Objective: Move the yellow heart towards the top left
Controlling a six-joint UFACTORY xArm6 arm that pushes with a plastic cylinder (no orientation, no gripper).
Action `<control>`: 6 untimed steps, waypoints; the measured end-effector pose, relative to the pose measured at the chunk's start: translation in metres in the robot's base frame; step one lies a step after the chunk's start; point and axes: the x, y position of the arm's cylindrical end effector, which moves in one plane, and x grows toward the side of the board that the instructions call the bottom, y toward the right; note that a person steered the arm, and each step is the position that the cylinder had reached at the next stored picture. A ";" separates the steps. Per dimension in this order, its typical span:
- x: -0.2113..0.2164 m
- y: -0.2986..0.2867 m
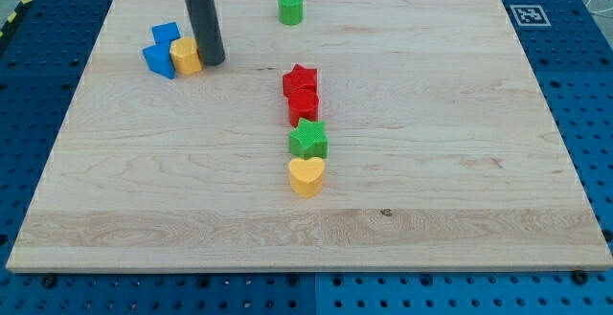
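Observation:
The yellow heart (306,175) lies near the middle of the board, a little below centre. A green star (308,140) touches it just above. A red star (300,79) and another red block (304,103) stand above that, forming a column. My tip (213,61) is far away at the view's upper left, right next to a small yellow block (186,56), on that block's right side. A blue block (161,50) sits against the yellow block's left side.
A green cylinder (291,8) stands near the board's top edge, above the column. The wooden board (460,162) lies on a blue perforated table. A fiducial marker (529,14) is at the board's top right corner.

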 end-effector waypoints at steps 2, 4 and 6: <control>-0.001 -0.020; 0.096 -0.020; 0.229 0.055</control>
